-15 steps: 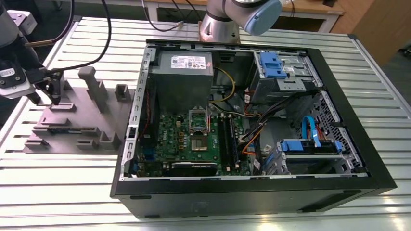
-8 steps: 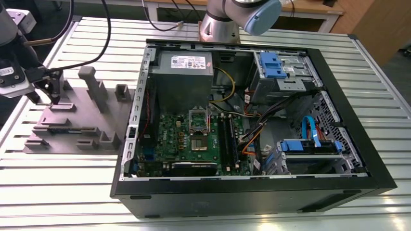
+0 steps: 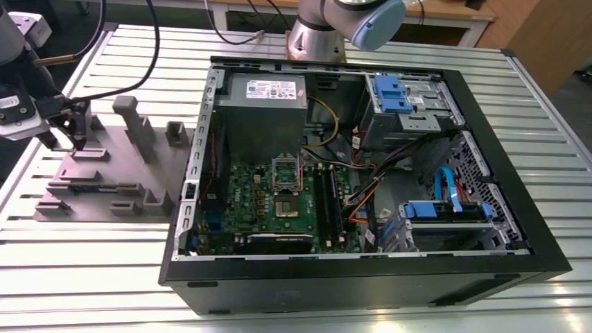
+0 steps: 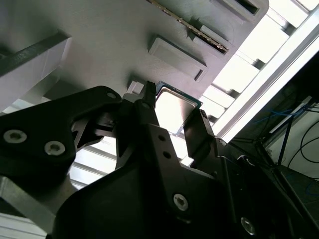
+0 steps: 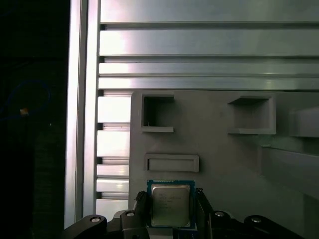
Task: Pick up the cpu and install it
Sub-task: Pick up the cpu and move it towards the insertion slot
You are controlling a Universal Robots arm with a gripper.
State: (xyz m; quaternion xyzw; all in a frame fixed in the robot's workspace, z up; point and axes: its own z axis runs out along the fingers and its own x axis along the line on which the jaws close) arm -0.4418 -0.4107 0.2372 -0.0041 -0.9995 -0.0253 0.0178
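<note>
Your hand (image 4: 175,105) sits closest to the lens in both wrist views, its black fingers (image 4: 149,124) closed in against two opposite edges of the cpu (image 4: 172,112). The chip's silvery top shows between them in the first wrist view (image 5: 170,201). You can't tell whether it rests on the grey fixture block (image 5: 214,149) beneath it or is just clear of it. A shallow rectangular recess (image 5: 171,163) lies just beside the chip.

In the exterior view your hand (image 3: 72,142) hangs low over that block (image 3: 102,187), at the exterior view's left. The block stands on the slatted metal counter (image 3: 93,257). The open computer case (image 3: 370,284) is well apart from your hand, with the green motherboard (image 3: 249,187) and its socket frame (image 3: 285,184) inside.
</note>
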